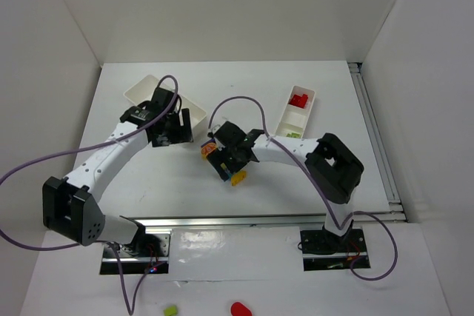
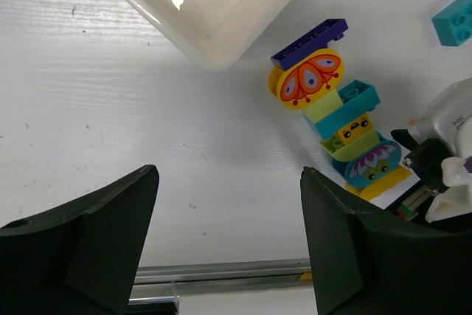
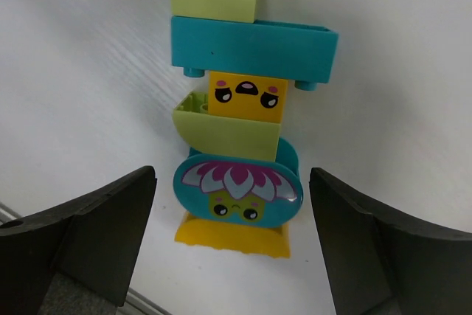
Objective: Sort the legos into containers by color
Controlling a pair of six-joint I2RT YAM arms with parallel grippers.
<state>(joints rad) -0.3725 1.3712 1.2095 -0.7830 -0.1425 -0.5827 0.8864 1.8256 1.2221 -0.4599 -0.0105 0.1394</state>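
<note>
**Top view.** The legos to be sorted are mostly joined into one stack [image 1: 236, 177] lying flat on the table [image 1: 148, 183] between the two arms. The right gripper [image 1: 226, 159] hangs right over it. The left gripper [image 1: 178, 129] sits by the near right corner of the wide tray [image 1: 141, 90], to the left of the stack. At far right, the narrow tray [image 1: 295, 118] has red legos [image 1: 299, 98] in its far compartment. Its near one holds what looks like lime pieces, though this is too small to be sure. By my reading, the step in hand is breaking the stack apart, which has to come before any colour sorting.

**Left wrist.** The left gripper [image 2: 228, 245] is spread wide with nothing between its fingers, only bare table below. The tray's corner [image 2: 214, 27] lies just beyond it. The stack [image 2: 335, 108] lies to the right, capped by a purple plate [image 2: 310, 42] and an orange butterfly disc [image 2: 310, 79]. A loose cyan brick [image 2: 453, 20] sits well apart at far right.

**Right wrist.** The right gripper [image 3: 232, 241] is released, its fingers [image 3: 81, 241] flanking the stack's near end without touching. A flower disc [image 3: 237, 189] on a yellow base [image 3: 232, 235] lies between them, with a yellow face brick [image 3: 247, 97] and a cyan brick [image 3: 254, 46] beyond.

The next move probably calls for closing on one end while the other arm steadies the rest. The round discs may slip, and the left arm is close enough to crowd the right.
</note>
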